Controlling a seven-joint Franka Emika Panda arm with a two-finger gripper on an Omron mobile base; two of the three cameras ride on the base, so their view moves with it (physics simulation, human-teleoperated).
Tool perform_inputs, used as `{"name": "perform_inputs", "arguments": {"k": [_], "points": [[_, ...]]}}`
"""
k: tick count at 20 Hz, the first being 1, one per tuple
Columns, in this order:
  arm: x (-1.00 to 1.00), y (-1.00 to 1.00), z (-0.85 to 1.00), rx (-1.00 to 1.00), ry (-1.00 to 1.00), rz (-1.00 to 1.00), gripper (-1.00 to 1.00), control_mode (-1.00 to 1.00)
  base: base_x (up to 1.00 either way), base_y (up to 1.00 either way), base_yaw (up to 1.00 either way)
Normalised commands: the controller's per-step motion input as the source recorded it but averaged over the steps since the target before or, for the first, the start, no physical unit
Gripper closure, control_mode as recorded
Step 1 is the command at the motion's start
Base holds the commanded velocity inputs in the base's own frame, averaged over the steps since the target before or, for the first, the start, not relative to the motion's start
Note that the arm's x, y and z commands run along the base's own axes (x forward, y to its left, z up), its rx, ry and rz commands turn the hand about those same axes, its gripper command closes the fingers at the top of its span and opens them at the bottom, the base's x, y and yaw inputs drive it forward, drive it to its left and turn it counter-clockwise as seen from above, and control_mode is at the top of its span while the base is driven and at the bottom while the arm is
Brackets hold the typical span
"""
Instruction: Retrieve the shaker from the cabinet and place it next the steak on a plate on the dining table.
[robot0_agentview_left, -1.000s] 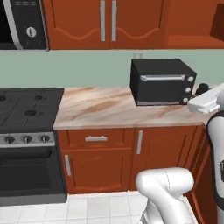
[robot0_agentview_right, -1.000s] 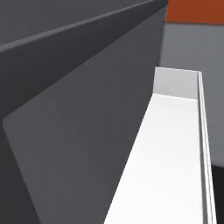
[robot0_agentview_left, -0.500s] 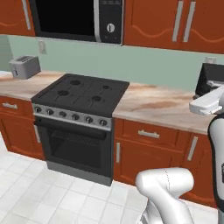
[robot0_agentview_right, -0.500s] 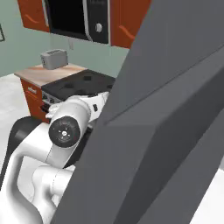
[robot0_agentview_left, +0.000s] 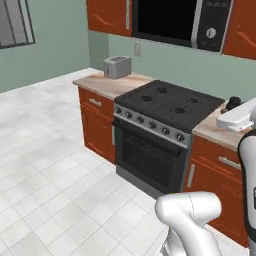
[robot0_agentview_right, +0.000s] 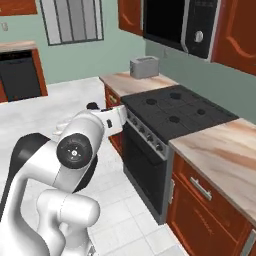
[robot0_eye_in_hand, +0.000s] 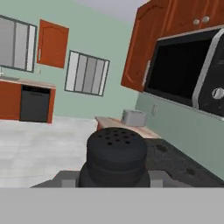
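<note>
The base has turned on leftward: the stove, at left half a second ago, now sits centre in the left base view, with a window newly in sight. The hand pinches the black shaker, carried upright before the microwave, off any worktop.

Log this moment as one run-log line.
stage: carrying | claw: shut on shaker | in view: stove, microwave, toaster | plate, steak: unseen
</note>
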Motion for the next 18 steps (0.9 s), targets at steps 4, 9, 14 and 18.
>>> {"name": "perform_inputs", "arguments": {"k": [4, 9, 14, 18], "points": [[0.00, 0.00, 0.00, 0.00, 0.00, 0.00, 1.00, 1.00, 0.04, 0.60, 0.64], [0.00, 0.00, 0.00, 0.00, 0.00, 0.00, 1.00, 1.00, 0.20, 0.61, 0.57], [0.00, 0.00, 0.00, 0.00, 0.00, 0.00, 1.00, 1.00, 0.25, 0.58, 0.59], [0.00, 0.00, 0.00, 0.00, 0.00, 0.00, 1.00, 1.00, 0.32, 0.52, 0.62]]}}
